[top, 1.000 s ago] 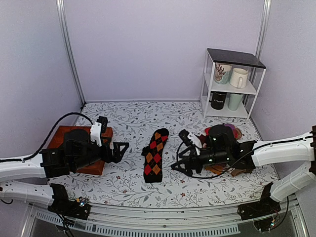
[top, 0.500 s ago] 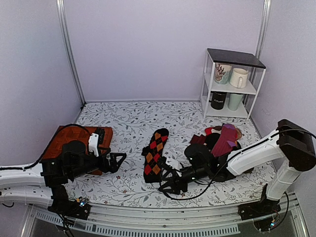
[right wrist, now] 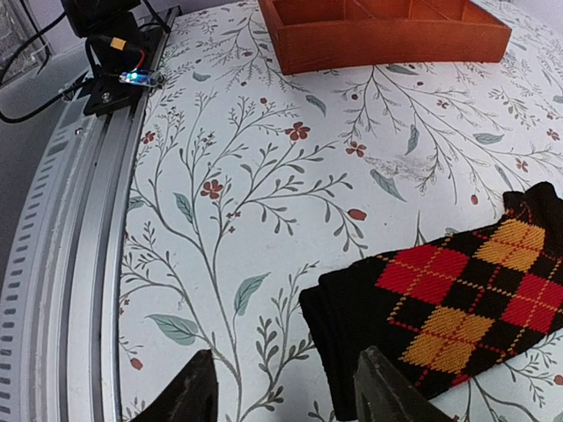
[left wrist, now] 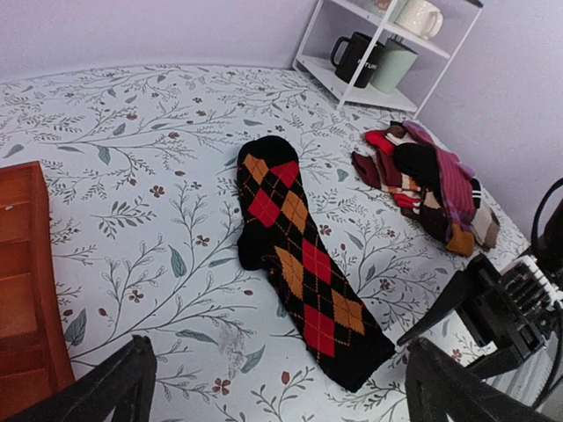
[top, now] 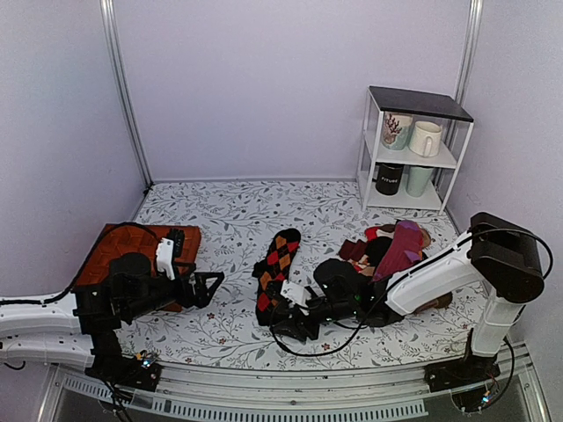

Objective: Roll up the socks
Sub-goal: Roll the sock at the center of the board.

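Note:
The black argyle socks point(top: 275, 272) with red and orange diamonds lie flat, one on top of the other, on the floral tablecloth. They also show in the left wrist view point(left wrist: 303, 264) and the right wrist view point(right wrist: 457, 308). My right gripper point(top: 280, 325) is open and low at the socks' near cuff end. In its own view the gripper point(right wrist: 290, 396) straddles the cuff corner without holding it. It also shows in the left wrist view point(left wrist: 497, 308). My left gripper point(top: 216, 284) is open and empty, left of the socks and apart from them; its own view point(left wrist: 281, 396) looks along the socks.
An orange wooden tray point(top: 132, 255) sits at the left under my left arm, also seen in the right wrist view point(right wrist: 387, 31). A pile of other socks point(top: 396, 246) lies at the right. A white shelf with mugs point(top: 413, 149) stands at the back right. The metal rail point(right wrist: 62, 220) runs along the near edge.
My right arm has swung left and down from beside the sock pile to the near cuff end of the argyle socks. My left gripper has dropped and drawn back a little.

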Tool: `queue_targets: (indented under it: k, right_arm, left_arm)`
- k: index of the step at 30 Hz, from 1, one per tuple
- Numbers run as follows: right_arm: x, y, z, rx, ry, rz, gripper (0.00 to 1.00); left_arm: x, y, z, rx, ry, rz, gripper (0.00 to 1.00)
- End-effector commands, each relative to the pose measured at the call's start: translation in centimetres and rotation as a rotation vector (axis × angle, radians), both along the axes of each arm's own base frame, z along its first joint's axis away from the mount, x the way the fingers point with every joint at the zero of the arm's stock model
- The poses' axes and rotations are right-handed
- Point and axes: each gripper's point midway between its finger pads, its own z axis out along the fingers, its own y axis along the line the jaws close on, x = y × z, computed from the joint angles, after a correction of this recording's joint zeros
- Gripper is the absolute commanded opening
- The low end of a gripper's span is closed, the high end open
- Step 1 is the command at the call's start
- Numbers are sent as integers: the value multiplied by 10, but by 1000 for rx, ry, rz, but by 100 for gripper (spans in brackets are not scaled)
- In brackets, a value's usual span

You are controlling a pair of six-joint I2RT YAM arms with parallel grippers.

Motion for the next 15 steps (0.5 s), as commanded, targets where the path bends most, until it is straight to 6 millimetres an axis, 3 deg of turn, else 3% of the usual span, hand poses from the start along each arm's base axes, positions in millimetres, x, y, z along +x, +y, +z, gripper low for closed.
queue_targets:
  k: [1,15]
  right_arm:
    - [7,7,-9,-12,-57,2,51]
    - [19,-7,-49,-121,-117,-48,42]
  left_arm:
    - [3,0,1,2,-19,2,100]
    - [3,-15,1,24,-20,-60,94]
